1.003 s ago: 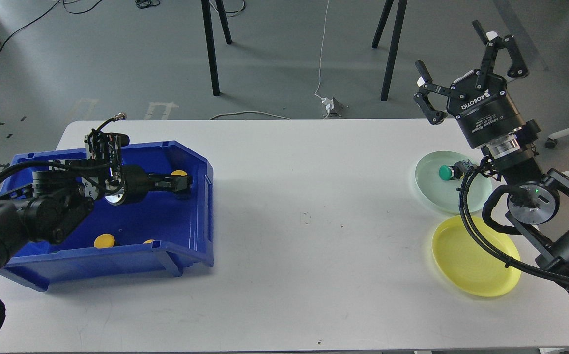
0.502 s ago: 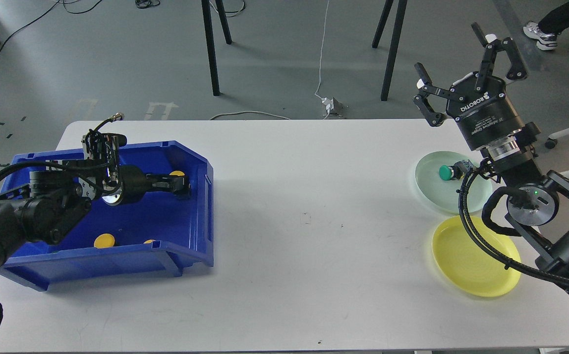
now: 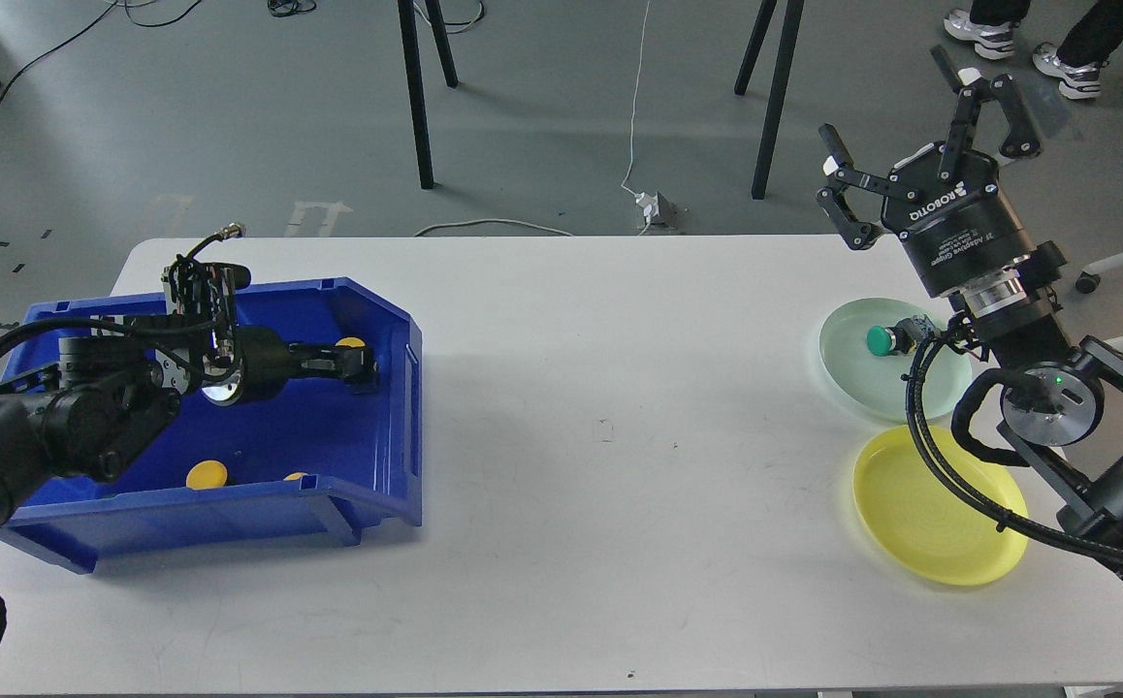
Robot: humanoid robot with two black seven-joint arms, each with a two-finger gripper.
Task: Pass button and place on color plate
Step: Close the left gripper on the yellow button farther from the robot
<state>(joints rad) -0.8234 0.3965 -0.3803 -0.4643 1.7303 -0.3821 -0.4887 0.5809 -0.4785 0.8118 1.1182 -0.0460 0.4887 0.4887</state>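
My left gripper (image 3: 356,364) reaches into the blue bin (image 3: 368,504), its tips right beside a yellow button (image 3: 352,342) at the bin's far right. The fingers look dark and close together, and I cannot tell if they hold the button. Two more yellow buttons (image 3: 206,474) lie near the bin's front wall. My right gripper (image 3: 915,131) is open and empty, raised above the table's far right edge. A green button (image 3: 879,339) lies on the pale green plate (image 3: 862,388). The yellow plate (image 3: 940,523) in front of it holds nothing.
The white table (image 3: 620,436) lies between the bin on the left and the two plates on the right. My right arm's black cables (image 3: 920,427) hang over both plates. Black stand legs and a person's shoes (image 3: 978,24) are on the floor beyond the table.
My left gripper has closed a little inside the bin. My right arm has barely moved. A person's feet have come into view at the top right.
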